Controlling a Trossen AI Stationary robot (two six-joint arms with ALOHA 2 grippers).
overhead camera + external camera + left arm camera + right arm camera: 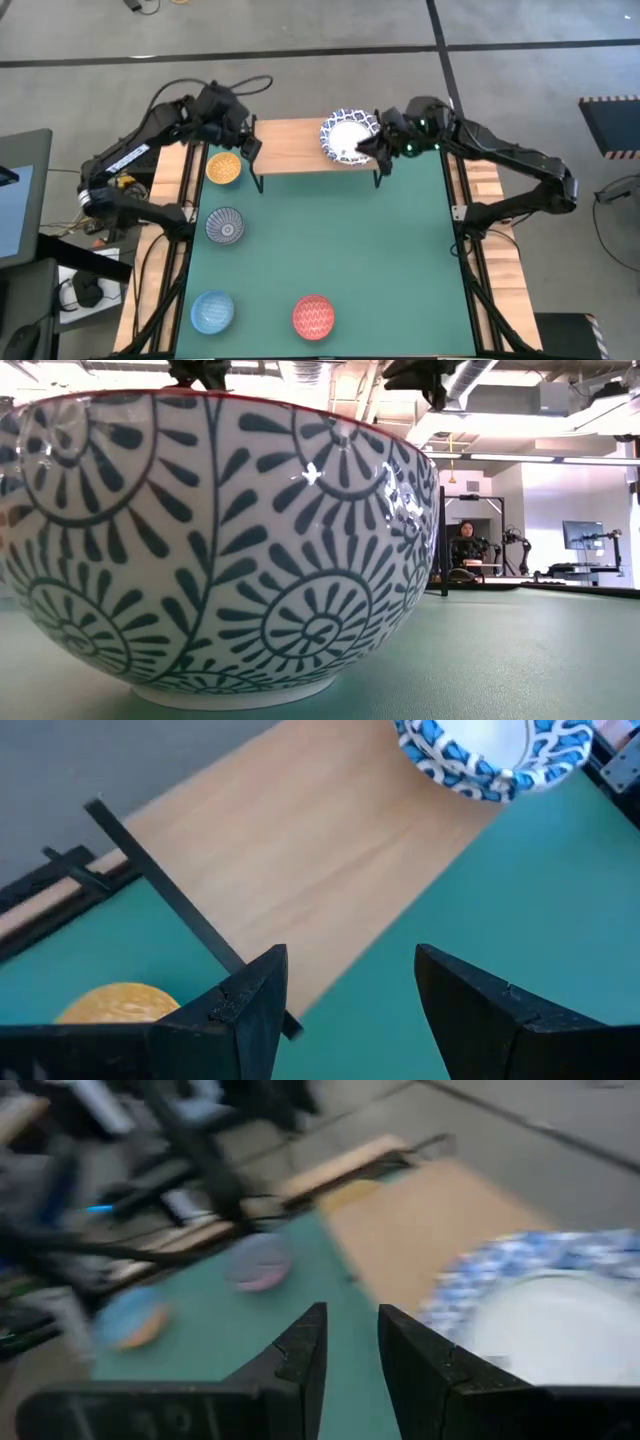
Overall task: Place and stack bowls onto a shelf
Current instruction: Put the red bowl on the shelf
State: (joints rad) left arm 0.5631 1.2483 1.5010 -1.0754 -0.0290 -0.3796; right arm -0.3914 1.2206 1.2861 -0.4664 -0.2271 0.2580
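A white bowl with a blue lattice rim (346, 137) (490, 755) (560, 1315) sits on the right end of the light-wood shelf (290, 146) (300, 860). My right gripper (373, 150) (352, 1342) hovers at that bowl's near-right rim, its fingers a narrow gap apart with nothing between them. My left gripper (249, 143) (350, 1005) is open above the shelf's left end. On the green table stand the yellow-orange bowl (223, 167) (120, 1003), the grey-patterned bowl (224, 226), the light blue bowl (212, 311) and the red bowl (314, 318), which fills the low view (200, 540). My right gripper is beside the white bowl's rim (470, 1305). The bowl lies outside its fingers, and whether one finger touches it I cannot tell.
The shelf's left and middle parts are bare wood, and thin black legs (258, 180) (170, 890) hold it at the table's far edge. The middle of the green table (340, 240) is free. Wooden side rails (485, 200) flank the table.
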